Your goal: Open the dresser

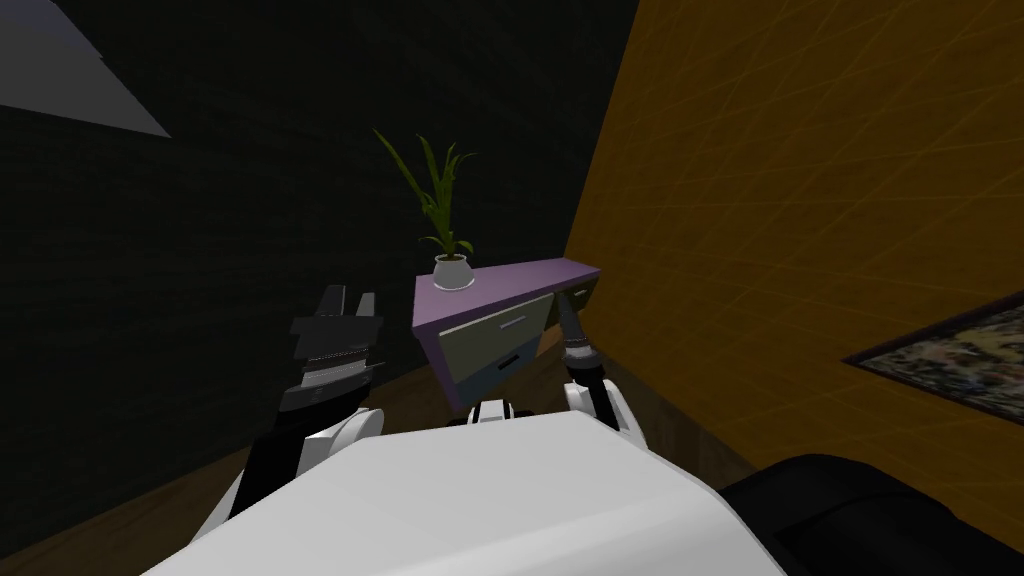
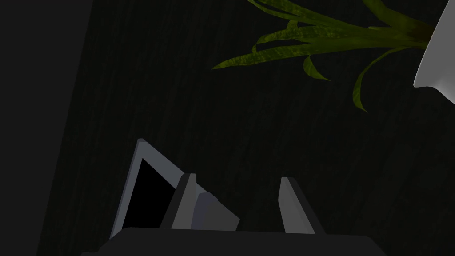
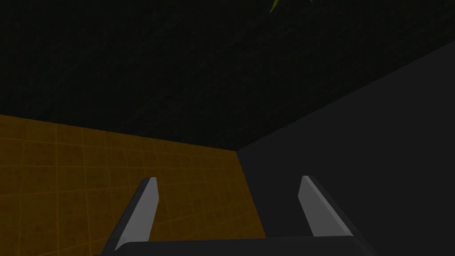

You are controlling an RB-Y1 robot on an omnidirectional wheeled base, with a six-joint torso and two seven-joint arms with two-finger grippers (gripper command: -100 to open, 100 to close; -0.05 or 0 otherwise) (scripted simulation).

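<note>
The dresser [image 1: 470, 350] is standing in the corner where the dark wall [image 1: 250, 220] is meeting the orange wall [image 1: 800, 200] — straight ahead of the robot, on the brown wooden floor [image 1: 420, 400]. Its purple top [image 1: 520, 282] is carrying a white pot [image 1: 453, 272] with a long-leaved green plant [image 1: 437, 195] rising out of it. Several drawers are facing the robot, two of them on the left: the beige upper drawer [image 1: 490, 340] with a pale bar handle [image 1: 512, 324], and the grey-blue lower drawer [image 1: 485, 378] with a dark handle [image 1: 508, 361]; both fronts are looking shut. The right gripper [image 1: 567, 312] is reaching up just beside the dresser's right front edge, near the orange wall, and whether it is touching the wood I cannot tell; its fingers [image 3: 144, 209] are standing wide apart and gripping nothing. The left gripper [image 1: 348, 297] is hanging raised to the left of the dresser, well apart from it, its two fingers [image 2: 184, 204] parted with nothing between them — the plant's leaves and the pot's rim are showing beyond it. A framed picture [image 1: 950, 360] is hanging on the orange wall.
</note>
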